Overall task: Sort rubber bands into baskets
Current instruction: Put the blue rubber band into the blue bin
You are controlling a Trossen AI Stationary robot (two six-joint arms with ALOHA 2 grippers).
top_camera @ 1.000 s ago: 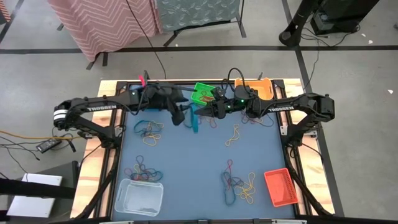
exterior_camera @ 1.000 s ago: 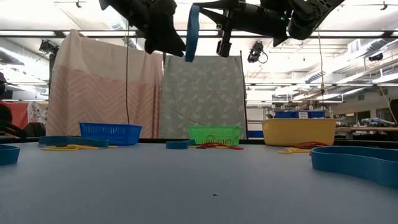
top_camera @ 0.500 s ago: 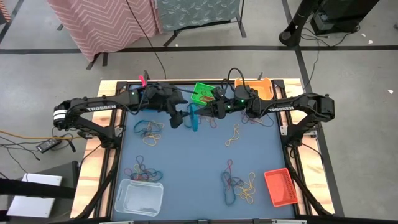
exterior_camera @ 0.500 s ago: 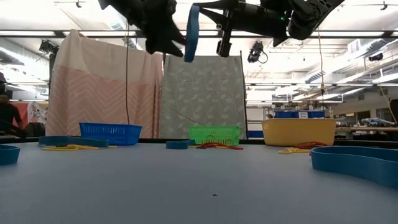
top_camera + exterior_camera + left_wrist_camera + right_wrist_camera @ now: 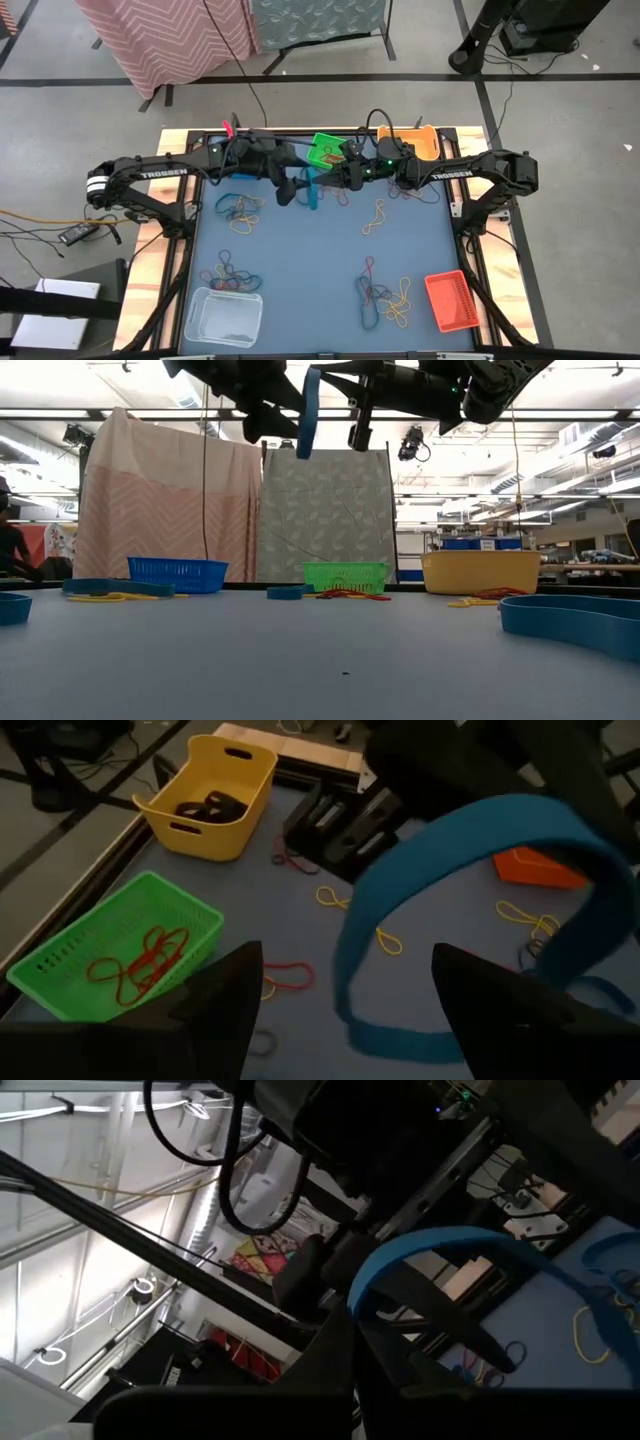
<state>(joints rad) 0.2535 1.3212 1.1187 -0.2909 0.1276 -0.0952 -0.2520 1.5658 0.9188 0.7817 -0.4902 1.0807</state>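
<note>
Hanging from the right gripper (image 5: 318, 182), a wide blue rubber band (image 5: 308, 412) is now carried by that arm alone. A second ago the left gripper (image 5: 284, 186) was already part open near the band; it has since opened its fingers further and risen slightly. The band can next go to the blue basket (image 5: 178, 573) at the table's far edge.

Both arms reach inward from opposite sides and meet high above the blue table mat (image 5: 310, 260), near the green basket (image 5: 325, 151). The right gripper's fingers are pinched shut on the band's upper end; the loop droops freely below. The left gripper stands part open and empty just beside the band.

Loose rubber bands (image 5: 238, 213) remain scattered in clusters on the mat.
</note>
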